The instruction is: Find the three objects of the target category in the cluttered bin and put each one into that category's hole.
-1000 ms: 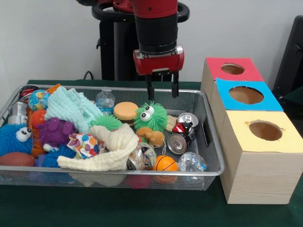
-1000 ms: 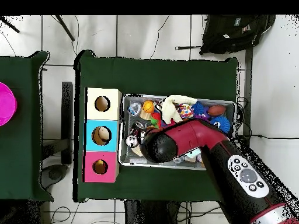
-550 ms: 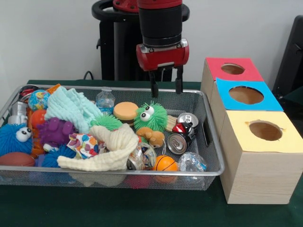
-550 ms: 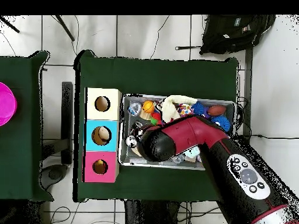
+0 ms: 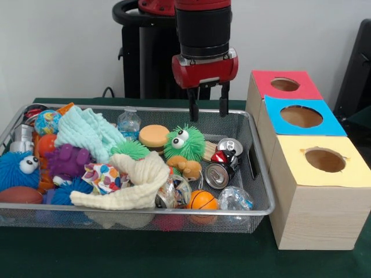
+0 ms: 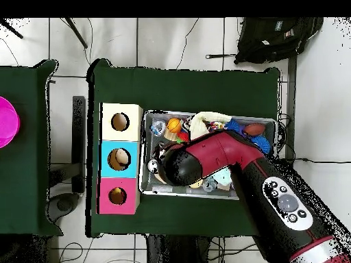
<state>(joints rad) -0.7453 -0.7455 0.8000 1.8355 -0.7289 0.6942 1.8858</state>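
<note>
Overhead, the claw [image 5: 207, 109] hangs open and empty, seemingly above the bin [image 5: 262, 191]'s far rim near the cans [image 5: 222, 164].

Red and black arm [image 6: 233, 171] reached from lower right of frame across wire bin [image 6: 274, 124] at centre, covering much of its clutter. Yellow [image 6: 120, 122], blue [image 6: 119, 159] and pink [image 6: 118, 196] holed boxes stacked in a column just left of bin. Magenta object [image 6: 7, 122] at left edge.
</note>
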